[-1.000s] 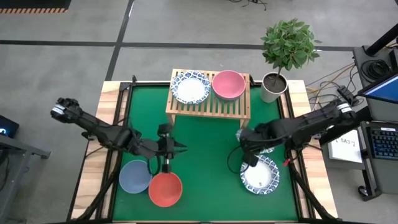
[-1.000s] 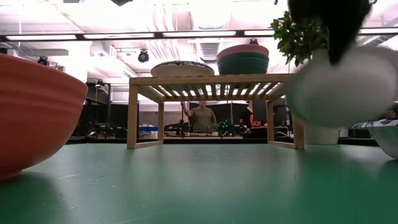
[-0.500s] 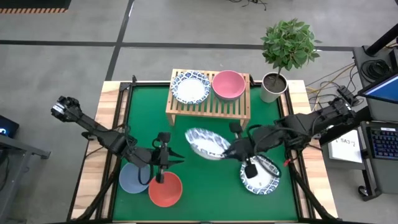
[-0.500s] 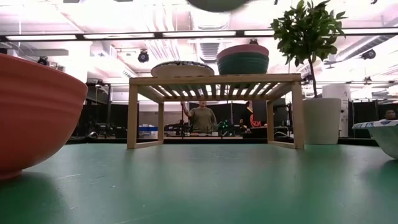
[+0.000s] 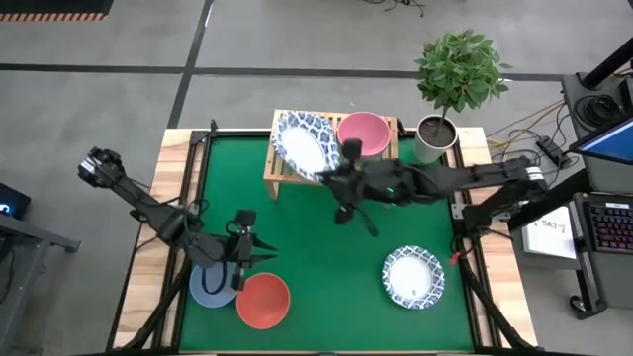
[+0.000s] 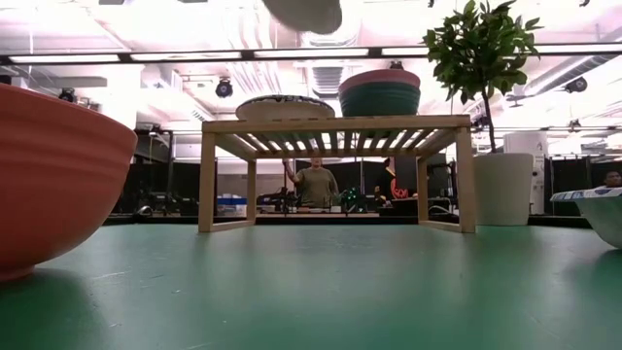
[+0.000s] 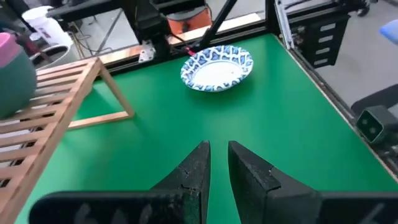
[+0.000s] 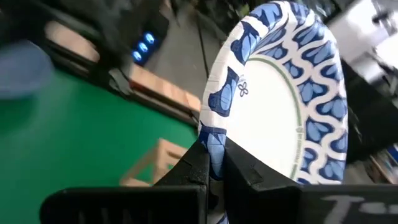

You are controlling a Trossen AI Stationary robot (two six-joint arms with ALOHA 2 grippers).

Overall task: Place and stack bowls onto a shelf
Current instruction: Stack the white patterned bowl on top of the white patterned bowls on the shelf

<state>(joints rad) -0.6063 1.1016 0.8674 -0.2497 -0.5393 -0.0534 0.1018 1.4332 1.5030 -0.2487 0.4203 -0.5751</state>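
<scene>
My right gripper [image 5: 334, 166] is shut on a white bowl with a blue patterned rim [image 5: 303, 144], high over the left end of the light-wood shelf [image 5: 381, 170]. A shallow white bowl [image 6: 285, 105] lies on the shelf's slatted top. Beside it a pink bowl [image 5: 364, 133] sits in a dark green bowl [image 6: 380, 100]. My left gripper [image 5: 261, 252] is shut and empty, above the table beside a blue-grey bowl [image 5: 210, 284] and a red bowl [image 5: 262, 301]. Another blue-rimmed bowl [image 5: 413, 275] rests on the green mat. My right gripper pinches the bowl's rim [image 8: 214, 144] between its two fingers [image 8: 198, 167], one on the inner face and one on the outer. The fingers reach level from the table's right side. The bowl is lifted clear and tilted steeply, its underside [image 6: 306, 12] above the shelf.
A potted plant [image 5: 438, 133] in a pale pot stands at the table's far right, beside the shelf. The middle of the green mat [image 5: 316, 247] lies bare between the arms. People show in the room behind the shelf [image 6: 316, 185].
My right gripper has lifted the blue-rimmed bowl from over the other one at the near right. It has carried it toward the far left, over the shelf's left end, and the bowl has tipped steeply. My left gripper has drawn back a little toward the near left.
</scene>
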